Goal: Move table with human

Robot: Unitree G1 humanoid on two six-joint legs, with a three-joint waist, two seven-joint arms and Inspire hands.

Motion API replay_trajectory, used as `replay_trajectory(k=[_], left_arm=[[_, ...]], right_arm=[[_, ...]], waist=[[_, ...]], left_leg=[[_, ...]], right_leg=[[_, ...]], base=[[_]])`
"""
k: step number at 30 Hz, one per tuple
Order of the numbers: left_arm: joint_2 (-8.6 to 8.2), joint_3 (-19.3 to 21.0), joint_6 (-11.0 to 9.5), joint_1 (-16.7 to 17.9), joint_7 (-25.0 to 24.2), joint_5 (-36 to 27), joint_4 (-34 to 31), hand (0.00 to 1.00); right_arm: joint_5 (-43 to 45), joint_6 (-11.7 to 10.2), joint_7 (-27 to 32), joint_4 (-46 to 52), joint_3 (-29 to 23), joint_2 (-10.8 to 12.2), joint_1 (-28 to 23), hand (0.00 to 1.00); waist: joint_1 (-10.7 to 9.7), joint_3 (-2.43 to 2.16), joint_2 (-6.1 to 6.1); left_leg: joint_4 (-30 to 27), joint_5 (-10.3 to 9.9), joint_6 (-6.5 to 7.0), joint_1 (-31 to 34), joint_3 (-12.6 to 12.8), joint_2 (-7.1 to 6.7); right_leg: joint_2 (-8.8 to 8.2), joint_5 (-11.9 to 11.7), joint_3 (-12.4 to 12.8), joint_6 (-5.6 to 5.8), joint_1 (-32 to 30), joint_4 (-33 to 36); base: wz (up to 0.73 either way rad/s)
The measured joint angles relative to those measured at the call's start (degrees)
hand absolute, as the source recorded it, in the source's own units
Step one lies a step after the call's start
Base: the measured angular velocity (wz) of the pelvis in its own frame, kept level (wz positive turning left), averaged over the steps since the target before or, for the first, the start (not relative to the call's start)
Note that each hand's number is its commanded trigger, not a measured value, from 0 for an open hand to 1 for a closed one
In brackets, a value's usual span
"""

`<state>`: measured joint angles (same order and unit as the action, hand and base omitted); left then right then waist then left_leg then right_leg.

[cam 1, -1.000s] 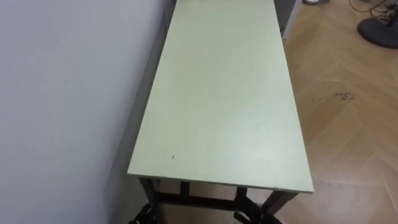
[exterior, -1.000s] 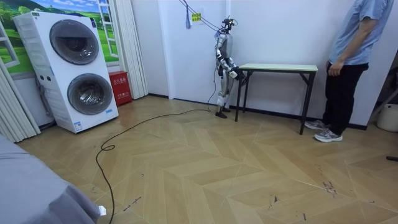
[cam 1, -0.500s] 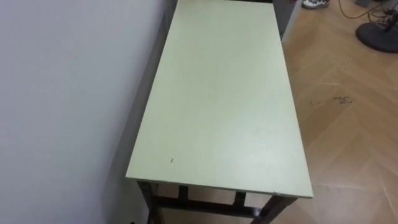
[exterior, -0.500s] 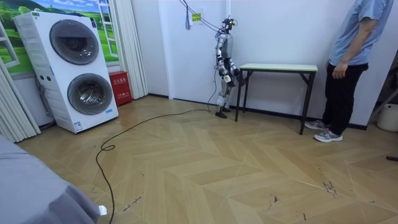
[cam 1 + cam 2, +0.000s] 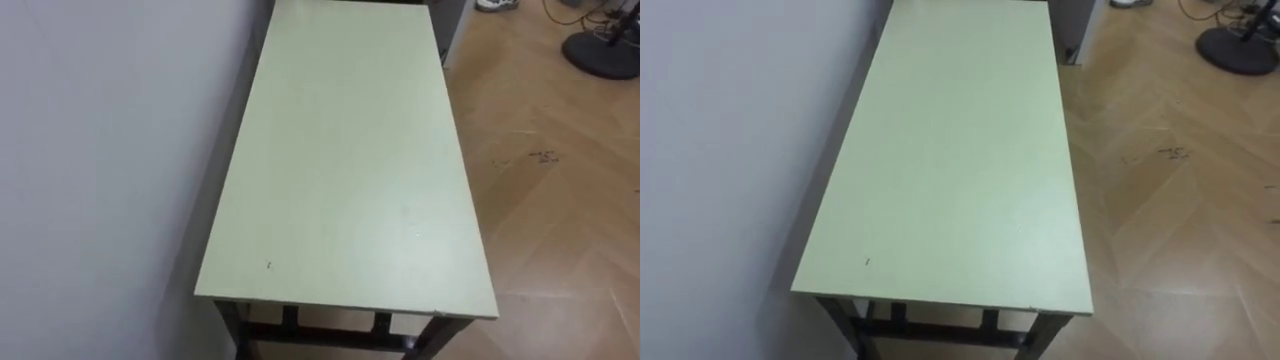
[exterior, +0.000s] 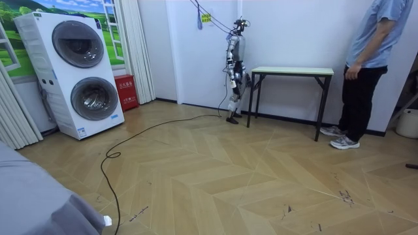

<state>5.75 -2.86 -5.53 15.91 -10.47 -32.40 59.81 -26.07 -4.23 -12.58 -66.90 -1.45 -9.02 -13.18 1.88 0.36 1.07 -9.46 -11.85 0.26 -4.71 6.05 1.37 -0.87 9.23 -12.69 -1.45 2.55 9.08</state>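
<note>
The table point(image 5: 350, 170) has a long pale green top and a dark frame, and its left long side runs along a white wall. I stand at its near short end point(image 6: 255, 69). In the room view my hands point(image 6: 234, 81) are low in front of my body, just short of that end. The person point(image 6: 369, 59) stands at the far end, on the room view's right, one hand point(image 6: 349, 70) down by the hip and off the table. The tabletop point(image 5: 950, 160) is bare.
The white wall point(image 5: 100, 180) hems in the table's left side. Wooden floor point(image 5: 560, 200) lies open on its right, with a round black base point(image 5: 603, 52) far off. A stacked washer and dryer point(image 6: 81, 72) and a red box point(image 6: 125, 91) stand behind me.
One second ago my hands showed under the table's near edge. They have drawn back out of the eye view, and my arms have lowered in the room view. The person's hand shifted slightly.
</note>
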Motion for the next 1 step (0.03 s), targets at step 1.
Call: replay_trajectory(k=[1], left_arm=[[-0.35,1.44,0.28,-0.01,0.22,1.18,0.13,0.0]], right_arm=[[0.12,0.09,0.2,-0.48,-0.67,0.27,0.0,0.0]], waist=[[-0.11,-0.02,0.03]], left_leg=[[0.02,0.0,0.0,-0.11,-0.05,0.0]], right_leg=[[0.04,-0.01,-0.03,0.02,0.49,-0.42]], base=[[0.0]])
